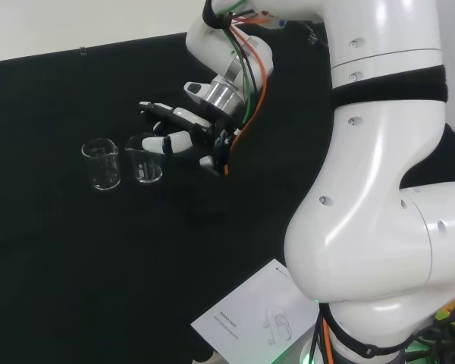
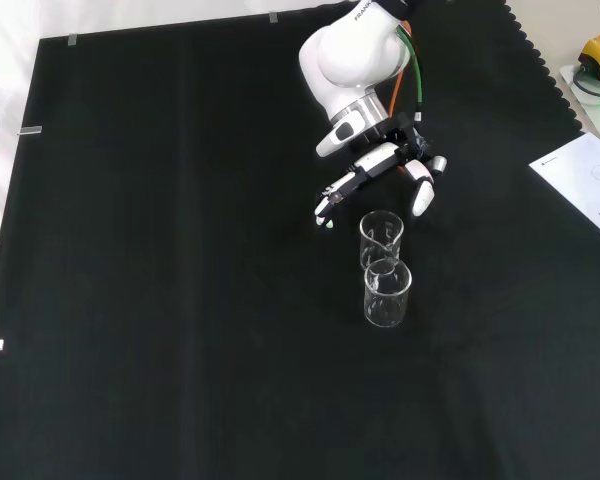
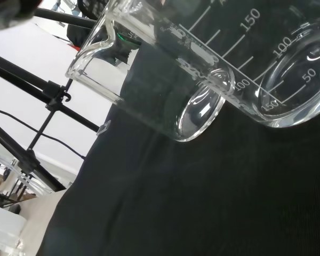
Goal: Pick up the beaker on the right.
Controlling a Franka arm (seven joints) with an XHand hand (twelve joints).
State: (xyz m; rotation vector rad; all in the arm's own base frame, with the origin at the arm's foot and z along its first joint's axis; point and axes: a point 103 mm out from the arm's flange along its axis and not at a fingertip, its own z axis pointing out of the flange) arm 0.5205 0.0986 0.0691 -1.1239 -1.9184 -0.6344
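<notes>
Cloth point(image 1: 76, 250), black, covers the bench in the head view; two clear beakers stand upright on it side by side, the left beaker point(image 1: 101, 164) just beside the right beaker point(image 1: 145, 159), a narrow gap between them; the hand point(image 1: 183, 127) reaches in from the right with its fingers spread and nearly straight, holding nothing; a lower finger point(image 1: 161, 142) lies at the right beaker's rim, though contact cannot be told; the upper fingers stand above and behind that beaker. Wide bare cloth lies in front of the beakers and to their left; the cloth's far edge runs well behind them; a white sheet of paper point(image 1: 256, 315) lies near the bottom, well apart from the glass.

In the front view the same two beakers stand one behind the other near the cloth's middle; the farther one point(image 2: 381, 238), the task's beaker, sits just below the hand point(image 2: 390, 165), between one long finger at the left and a shorter one point(image 2: 421, 194) at the right; neither visibly touches it. The nearer beaker point(image 2: 387, 292) overlaps it from below. Open cloth spreads on every side; the zigzag right edge and the paper point(image 2: 585, 180) are well apart.

In the wrist view both beakers loom close; the near beaker point(image 3: 149, 69) shows its spout and printed scale, the other point(image 3: 298, 80) beside it; the cloth's edge runs beyond them.
</notes>
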